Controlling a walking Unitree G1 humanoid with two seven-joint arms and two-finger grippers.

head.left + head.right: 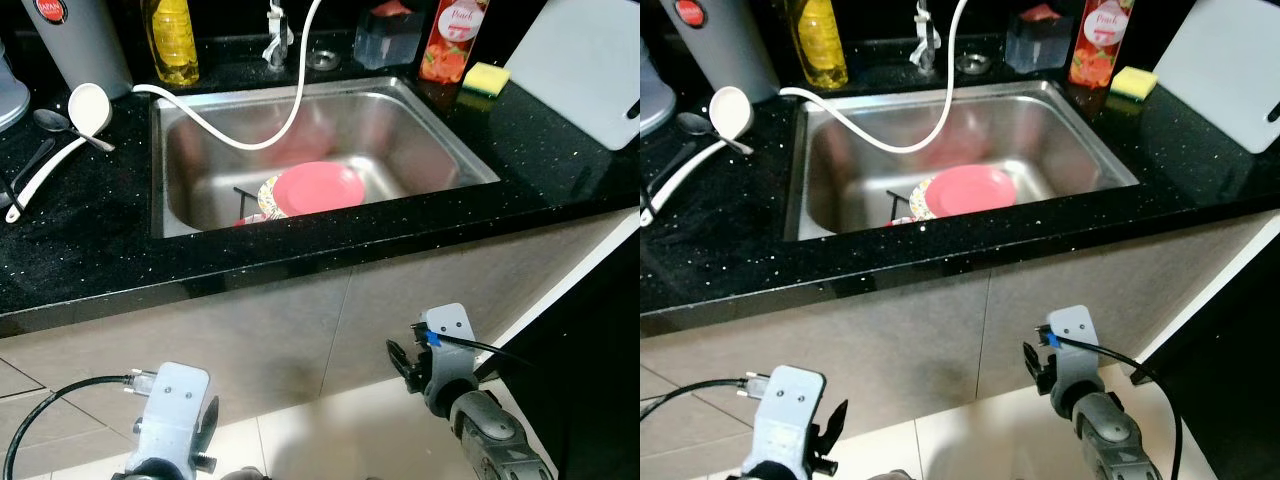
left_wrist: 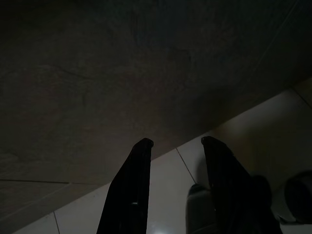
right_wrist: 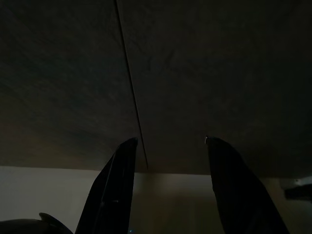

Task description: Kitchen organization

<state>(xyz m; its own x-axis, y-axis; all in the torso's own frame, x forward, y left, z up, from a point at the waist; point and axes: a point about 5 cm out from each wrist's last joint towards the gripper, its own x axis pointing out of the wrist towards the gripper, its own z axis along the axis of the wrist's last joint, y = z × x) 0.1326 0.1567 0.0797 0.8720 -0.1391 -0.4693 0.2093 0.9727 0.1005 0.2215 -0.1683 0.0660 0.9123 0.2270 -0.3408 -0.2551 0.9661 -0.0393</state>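
Right gripper [image 3: 170, 146] hangs low, two black fingers [image 3: 114, 187] spread apart, nothing between them. Beyond fingertips: dark cabinet front [image 3: 204, 73], thin vertical seam [image 3: 131, 92] running down it. Below cabinet, pale floor strip [image 3: 44, 190]. View very dim, little else discernible.

Black speckled counter [image 1: 80, 250] — grey cabinet front [image 1: 300, 330] — pale floor tiles [image 1: 330, 430].

Black speckled countertop [image 1: 90, 250]; tan cabinet front [image 1: 300, 330] below; pale floor tiles [image 1: 330, 440]
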